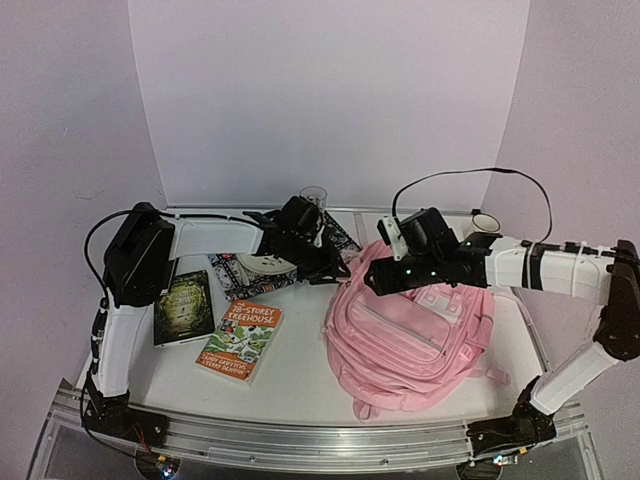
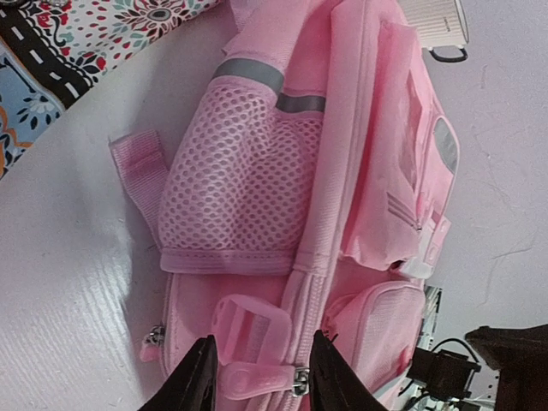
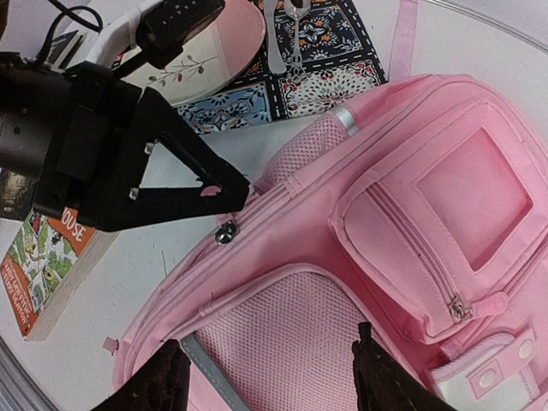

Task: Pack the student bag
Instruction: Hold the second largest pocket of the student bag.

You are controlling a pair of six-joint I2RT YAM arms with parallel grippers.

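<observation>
Pale lilac walls are enclosing a white desk (image 1: 305, 385), where the pink bag (image 1: 415, 335) is lying flat on the right half, front pockets up and its zips looking shut. An orange book (image 1: 240, 340) and a dark book (image 1: 185, 305) are lying to its left, outside it, near a patterned cloth (image 1: 228, 275) that is carrying a plate (image 3: 231, 43). The left claw (image 2: 261, 342) is sitting at the bag's top edge, its jaws standing apart on either side of a pink webbing tab (image 2: 253, 325); whether they are already pinching it cannot be told. The right claw (image 3: 265, 381) is hovering over the bag's mesh pocket (image 3: 282, 342) with jaws wide apart, holding nothing. Judging by this, the packing proper is not yet begun: the arms are busy getting the bag open. The next move is probably calling for a firm pinch on the tab to steady the soft fabric, with the other claw going for the metal zip pull (image 3: 225, 231) close by and running it along the seam. Slack fabric may be bunching and jamming the slider.
</observation>
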